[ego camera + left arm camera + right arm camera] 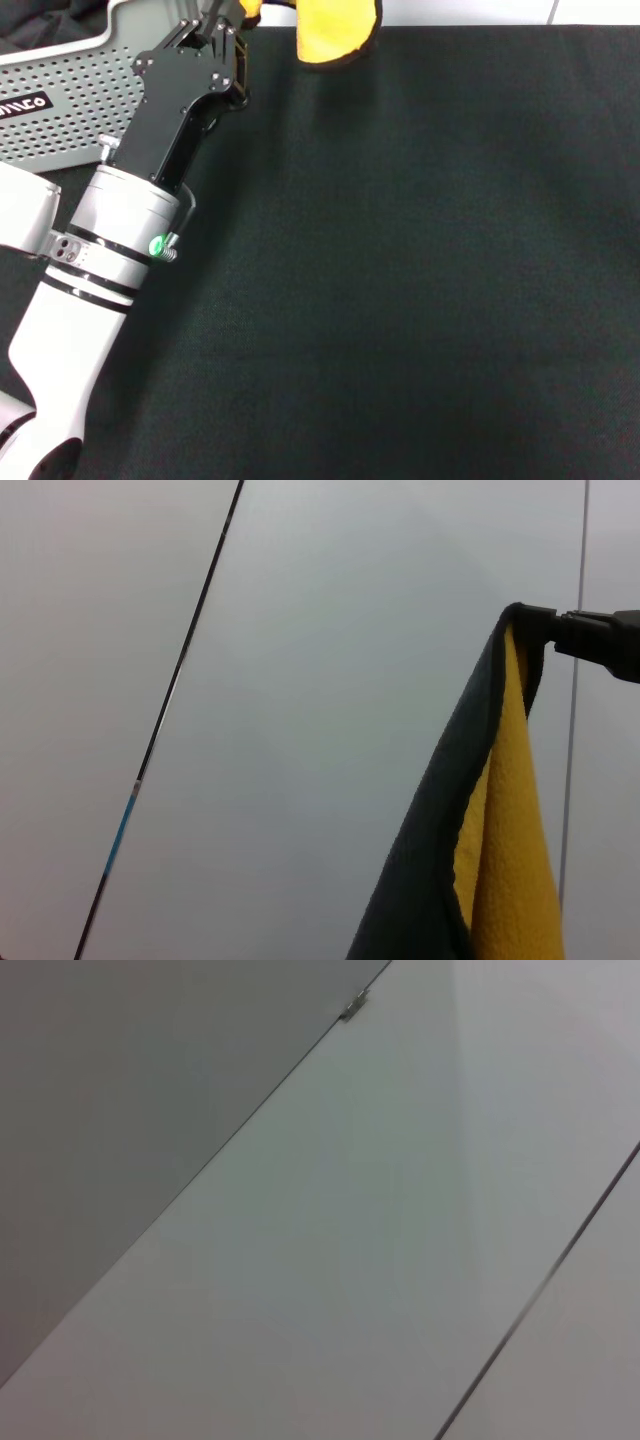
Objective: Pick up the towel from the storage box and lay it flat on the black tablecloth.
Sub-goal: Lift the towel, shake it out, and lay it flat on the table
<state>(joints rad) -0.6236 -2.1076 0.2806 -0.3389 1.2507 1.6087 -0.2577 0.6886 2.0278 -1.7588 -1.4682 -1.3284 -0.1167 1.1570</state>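
**Towel lifted clear of the box, not yet laid down**

Claw first: the left gripper [222,22] was raised at the far left of the table, near the top edge of the head view, just past the corner of the storage box [70,110]. Its fingertips ran out of that picture, but the left wrist view showed the right gripper's dark fingertip [590,640] pinched on the top corner of the towel [500,830], while the left claw was still closing. The towel hung from that single point, folded on itself, with the yellow face turned inward and the dark face outside. In the head view only its lower yellow lobe showed, dangling above the far edge of the black tablecloth [400,260]; whether it touched the cloth there was hard to say.

The right gripper was out of the head view; its wrist camera saw only pale wall panels, but that arm was holding the towel up.

By my reading, the pick-up was done and the carry was in hand. The next move would call for bringing the hanging towel over the open middle of the tablecloth, lowering it so the free edge lands first, then dragging it away so the fold opens out flat before release.
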